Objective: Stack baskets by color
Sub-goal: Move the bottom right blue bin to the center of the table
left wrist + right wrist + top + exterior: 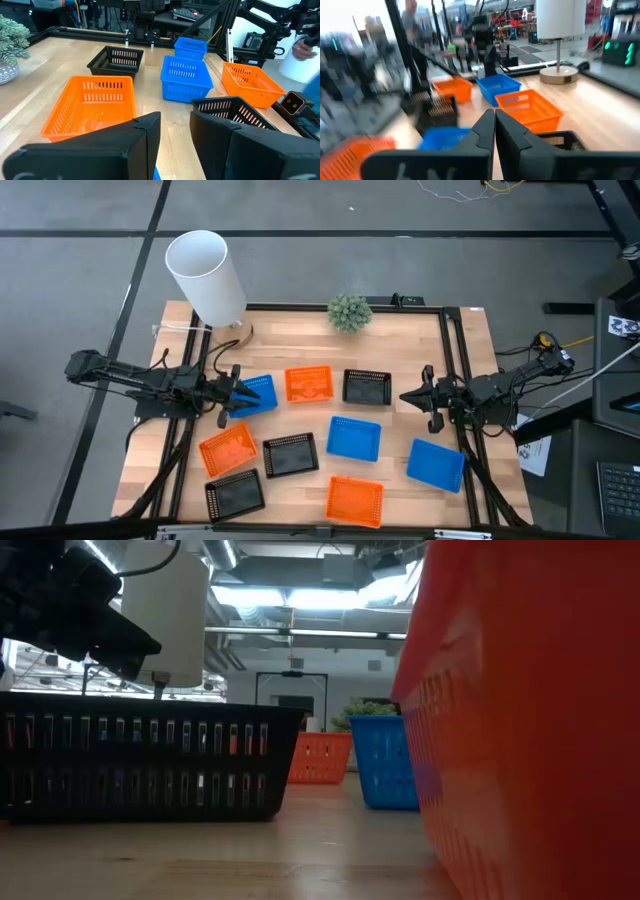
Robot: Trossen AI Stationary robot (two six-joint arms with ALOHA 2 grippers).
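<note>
Nine baskets sit apart on their bases on the wooden table, none stacked. Across the far row are a blue [257,393], an orange [308,384] and a black [367,387]. The middle row has an orange [228,448], a black [291,454] and two blue [354,438] [436,463]. A black [235,494] and an orange [356,500] lie at the near edge. My left gripper [235,392] [175,132] points level over the left edge of the far-row blue basket, open with nothing between its fingers. My right gripper [408,395] [495,120] hangs level at the table's right, shut and empty.
A tall white cylinder [205,275] stands at the far left corner and a small green plant [349,311] at the middle of the far edge. A dark frame rail [452,380] runs along the table's right side. Bare wood [400,345] shows between the plant and the far row.
</note>
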